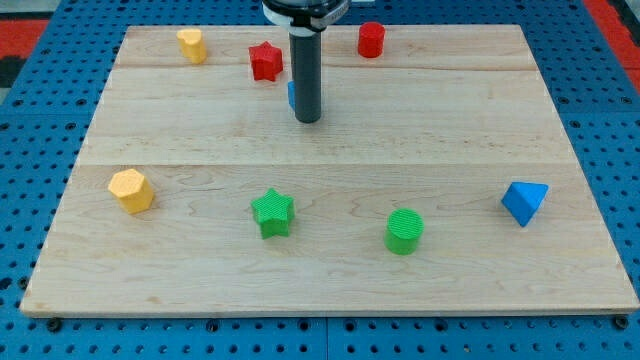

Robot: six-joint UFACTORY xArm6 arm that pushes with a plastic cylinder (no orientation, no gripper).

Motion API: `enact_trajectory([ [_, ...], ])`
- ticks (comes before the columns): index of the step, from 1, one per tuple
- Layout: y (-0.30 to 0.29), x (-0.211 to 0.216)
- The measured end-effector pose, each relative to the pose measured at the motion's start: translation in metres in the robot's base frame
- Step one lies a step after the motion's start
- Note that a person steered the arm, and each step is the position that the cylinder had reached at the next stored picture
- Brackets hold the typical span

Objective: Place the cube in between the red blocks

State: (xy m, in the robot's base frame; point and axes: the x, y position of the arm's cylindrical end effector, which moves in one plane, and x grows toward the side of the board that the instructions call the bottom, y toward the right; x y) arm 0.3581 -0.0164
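**Cube half hidden behind rod, near the red gap**

The arm has no fingers, just a rod; the tip sits touching/just in front of the blue cube, mostly hidden. Risk: an off-centre push veers the cube into the red star, w/ the red cylinder on the gap's other side. Yellow, green blocks and the blue pyramid are well apart.
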Motion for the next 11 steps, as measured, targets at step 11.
enact_trajectory([
  [11,0.05,-0.047],
])
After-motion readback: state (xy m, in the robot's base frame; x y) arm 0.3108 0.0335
